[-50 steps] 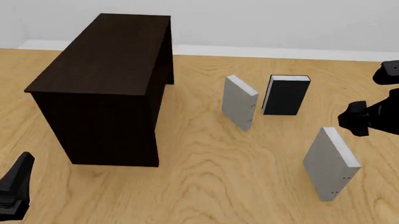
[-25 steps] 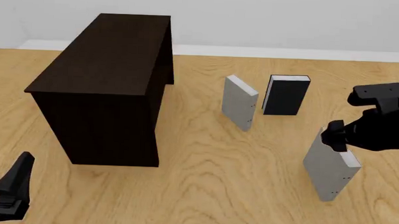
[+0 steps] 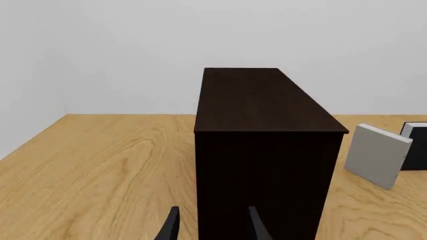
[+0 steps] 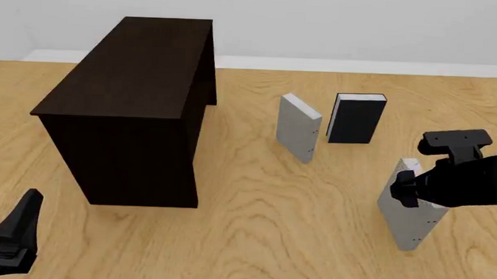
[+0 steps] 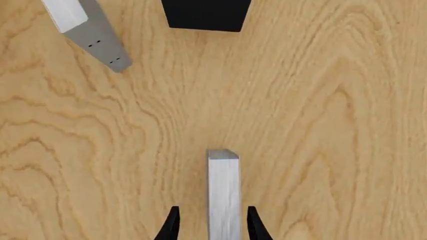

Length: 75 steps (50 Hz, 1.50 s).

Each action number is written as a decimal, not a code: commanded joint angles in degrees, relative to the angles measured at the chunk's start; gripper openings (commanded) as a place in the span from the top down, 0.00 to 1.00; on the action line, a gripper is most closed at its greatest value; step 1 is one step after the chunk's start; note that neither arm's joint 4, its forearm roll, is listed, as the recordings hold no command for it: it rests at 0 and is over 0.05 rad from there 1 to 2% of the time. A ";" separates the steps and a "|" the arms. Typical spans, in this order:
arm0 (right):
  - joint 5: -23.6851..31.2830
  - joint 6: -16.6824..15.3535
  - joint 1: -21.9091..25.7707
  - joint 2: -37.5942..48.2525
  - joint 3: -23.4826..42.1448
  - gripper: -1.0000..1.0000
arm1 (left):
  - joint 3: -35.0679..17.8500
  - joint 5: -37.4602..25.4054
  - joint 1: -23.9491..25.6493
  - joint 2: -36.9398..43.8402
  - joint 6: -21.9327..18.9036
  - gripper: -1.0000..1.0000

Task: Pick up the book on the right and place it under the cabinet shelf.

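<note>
The book (image 4: 408,218), light grey with white page edges, stands upright on the table at the right. My right gripper (image 4: 405,184) hangs over its top edge. In the right wrist view the book (image 5: 223,190) runs between the two open fingers (image 5: 171,226), with a small gap on each side. The cabinet shelf (image 4: 127,113) is a large dark brown box at the left, and it fills the middle of the left wrist view (image 3: 265,150). My left gripper (image 4: 14,229) rests low at the near left, open (image 3: 212,231) and empty, facing the cabinet's end.
A second grey book (image 4: 298,127) stands mid-table and shows in both wrist views (image 5: 85,27) (image 3: 377,155). A black-covered book (image 4: 356,118) stands just right of it (image 5: 207,12). Bare wooden table (image 4: 254,233) lies between the cabinet and the books.
My right arm has swung left and down from the far right edge onto the right book, and its fingers now straddle the book's top. The left arm and all books are unmoved.
</note>
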<state>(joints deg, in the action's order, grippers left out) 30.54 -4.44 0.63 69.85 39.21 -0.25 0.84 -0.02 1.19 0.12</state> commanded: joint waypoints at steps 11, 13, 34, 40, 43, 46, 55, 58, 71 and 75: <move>-4.55 1.44 0.20 3.09 -3.49 1.00 | 0.03 0.10 -0.01 0.08 0.00 0.00; -4.66 1.27 -0.06 3.21 -3.51 1.00 | 0.03 0.10 0.00 0.08 0.01 0.00; 0.99 2.71 2.72 -2.13 0.67 1.00 | 0.03 0.10 0.00 0.08 -0.01 0.00; 3.39 5.32 6.06 -5.49 1.90 1.00 | 0.03 0.10 0.00 0.06 0.00 0.00; 3.56 6.43 6.95 -6.15 2.26 1.00 | 0.03 0.09 0.00 0.06 0.00 0.00; 3.18 8.27 8.99 -6.74 2.27 1.00 | 0.03 0.11 0.01 0.09 -0.01 0.00; 0.22 13.82 15.74 -7.88 2.73 1.00 | 0.03 0.11 0.01 0.09 0.00 0.00; -1.17 14.66 16.64 -7.48 2.92 1.00 | 0.03 0.10 0.00 0.08 0.00 0.00; -5.72 22.11 25.21 -8.39 3.40 1.00 | 0.03 0.11 0.00 0.08 -0.01 0.00; -8.08 22.93 26.73 -7.16 3.17 1.00 | 0.03 0.10 -0.01 0.06 -0.01 0.00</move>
<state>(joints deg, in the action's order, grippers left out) 26.41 13.20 21.90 62.64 41.77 -0.22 0.94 -0.02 1.27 0.11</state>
